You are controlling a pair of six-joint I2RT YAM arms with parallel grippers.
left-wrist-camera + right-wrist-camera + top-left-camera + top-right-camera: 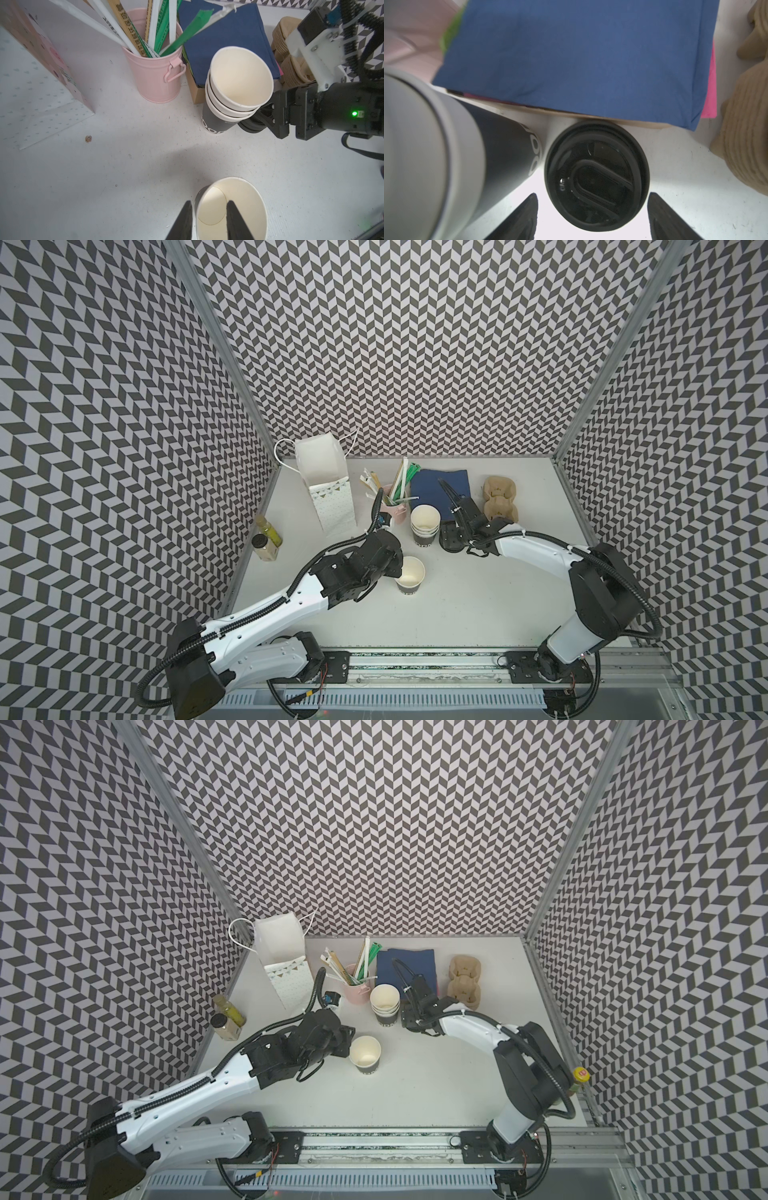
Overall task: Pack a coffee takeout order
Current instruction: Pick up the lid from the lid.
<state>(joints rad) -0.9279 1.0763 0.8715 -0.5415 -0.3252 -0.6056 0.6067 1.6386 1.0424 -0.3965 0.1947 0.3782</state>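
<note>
Left wrist camera: my left gripper (208,202) straddles the rim of the dark paper cup (245,207). One finger is inside and one just outside the wall. The jaws are narrow, but I see a gap between the inner finger and the wall, so nothing is clamped. The cup stands upright and lidless, and its white lining shows down to the base.

Behind it a stack of lidless cups (239,83) nests in a dark outer cup. Next to that stack, a pink pail (153,79) holds paper-wrapped straws (112,27) and stirrers. In a top view a white gift bag (328,485) stands open at the back left. Two small bottles (268,535) sit at the table's left edge.

The table (478,605) is bare across the front and right, between the cup and the rail, and there I have room to swing. The back row is crowded, with the pail, the stack and the napkin pile all close together.

On the right wrist camera the black lid (596,174) lies flat between the fingers of my right gripper (592,194). Those jaws are wide, with a clear gap on one side and very little on the other, so the lid is not pinched. The lid sits just beside the stack's base and close against the pile topped by the navy napkin (581,52). A pink napkin (710,93) peeks out beneath that one. The tan pulp carrier (500,499) lies near the back right edge, apart from both grippers.
</note>
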